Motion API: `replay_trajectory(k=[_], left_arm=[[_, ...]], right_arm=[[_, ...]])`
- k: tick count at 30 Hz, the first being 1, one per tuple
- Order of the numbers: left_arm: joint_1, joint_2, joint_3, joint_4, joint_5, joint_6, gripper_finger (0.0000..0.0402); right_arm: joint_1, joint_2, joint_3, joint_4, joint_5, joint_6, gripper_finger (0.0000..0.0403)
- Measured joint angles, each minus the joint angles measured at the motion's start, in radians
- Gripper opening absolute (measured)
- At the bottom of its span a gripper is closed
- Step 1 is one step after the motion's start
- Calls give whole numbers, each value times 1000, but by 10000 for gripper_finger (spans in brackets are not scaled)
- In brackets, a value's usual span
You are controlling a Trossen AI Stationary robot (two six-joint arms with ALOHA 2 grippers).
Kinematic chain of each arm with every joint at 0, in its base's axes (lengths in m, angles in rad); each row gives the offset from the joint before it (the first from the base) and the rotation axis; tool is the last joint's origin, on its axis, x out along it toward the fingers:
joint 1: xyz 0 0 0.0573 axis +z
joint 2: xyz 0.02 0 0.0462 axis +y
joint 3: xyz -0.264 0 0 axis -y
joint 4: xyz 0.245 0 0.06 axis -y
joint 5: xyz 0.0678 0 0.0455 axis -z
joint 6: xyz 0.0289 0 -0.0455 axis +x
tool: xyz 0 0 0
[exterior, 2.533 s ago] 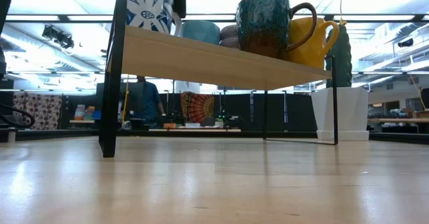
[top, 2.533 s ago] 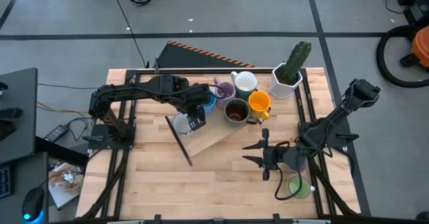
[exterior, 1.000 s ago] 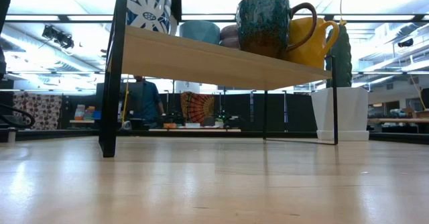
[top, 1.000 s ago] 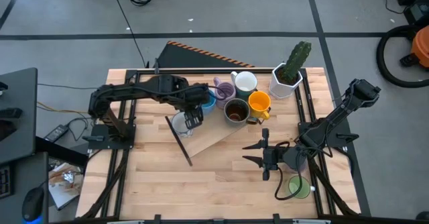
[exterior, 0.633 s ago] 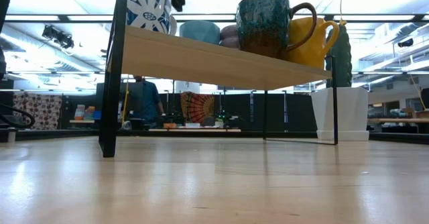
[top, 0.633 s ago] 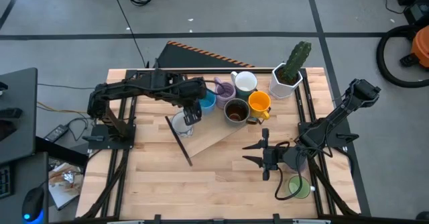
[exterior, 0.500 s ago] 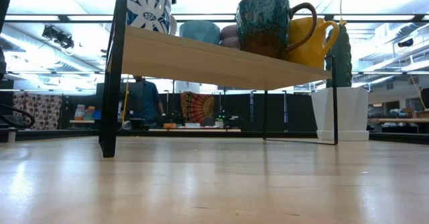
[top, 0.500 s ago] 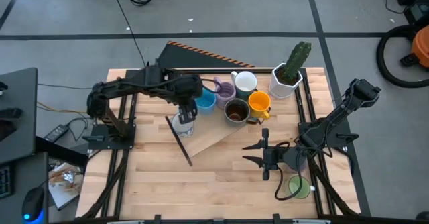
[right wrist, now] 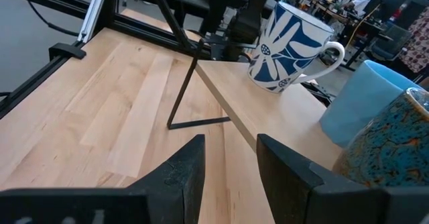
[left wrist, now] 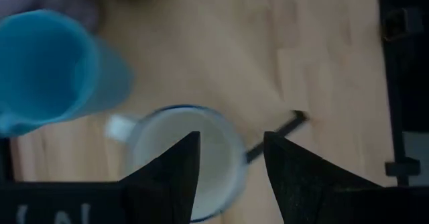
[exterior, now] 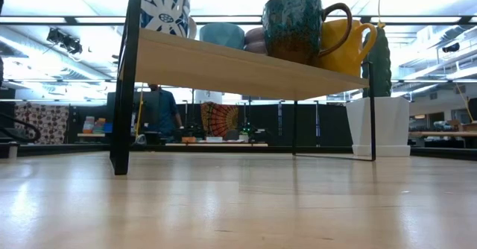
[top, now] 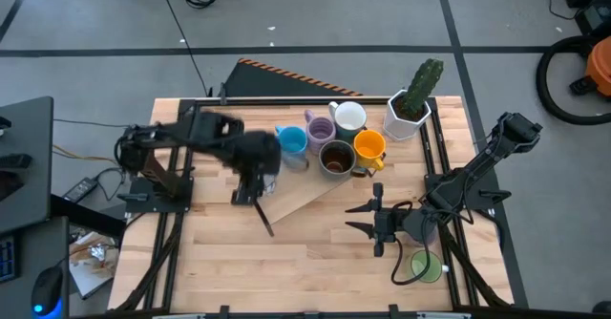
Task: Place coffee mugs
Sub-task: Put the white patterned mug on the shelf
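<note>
A white mug with a blue flower pattern [right wrist: 289, 47] stands upright on the left end of the wooden shelf [top: 310, 193]. My left gripper [left wrist: 231, 163] hangs open above it, touching nothing; the arm hides the mug in the high view. The blue mug [top: 291, 142], a lavender mug [top: 320, 126], a green-and-white mug [top: 349, 116], a dark mug [top: 336, 159] and an orange mug [top: 368, 147] stand together on the shelf. A green mug [top: 427, 265] sits on the table's near right. My right gripper [top: 361, 219] waits open, clear of the shelf's right end.
A white faceted pot with a cactus [top: 410, 109] stands at the table's far right. The shelf's black legs [exterior: 123, 85] reach down to the tabletop. Bare wood lies along the near side of the table [top: 286, 271].
My left gripper has risen off the blue-patterned mug, rolled its wrist and swung toward the table's left edge. The mug stays upright where it stood on the shelf.
</note>
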Motion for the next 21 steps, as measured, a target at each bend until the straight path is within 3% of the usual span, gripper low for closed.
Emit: replay_trajectory(k=[10, 14, 21], left_arm=[[-178, 25, -1, 0, -175, -67, 171], [-190, 34, -4, 1, -202, -47, 171], [-155, 29, -120, 0, -205, -50, 171]], right_arm=[[-4, 0, 0, 16, -1, 0, 140], [-5, 0, 0, 17, -8, 2, 140], [-5, 0, 0, 20, -27, 1, 140]])
